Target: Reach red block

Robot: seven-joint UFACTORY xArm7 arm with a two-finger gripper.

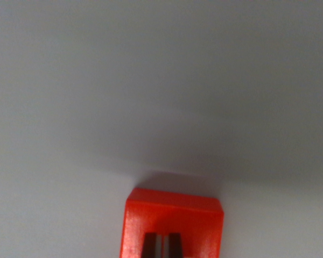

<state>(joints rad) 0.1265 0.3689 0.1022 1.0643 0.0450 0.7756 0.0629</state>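
Note:
The red block point(172, 215) lies on a pale white surface at the bottom centre of the wrist view, cut off by the lower edge. Its top face and front face both show, and a soft shadow falls behind it. Two dark narrow bars point(151, 246) stand close together over the block's top face at the very bottom, with a thin light gap between them. They look like the tips of my gripper point(162, 247), right at the block, but too little of them shows to be sure or to read the jaws.
The plain white surface point(161, 97) fills everything else in the view, and a grey shadow point(204, 156) lies across its middle.

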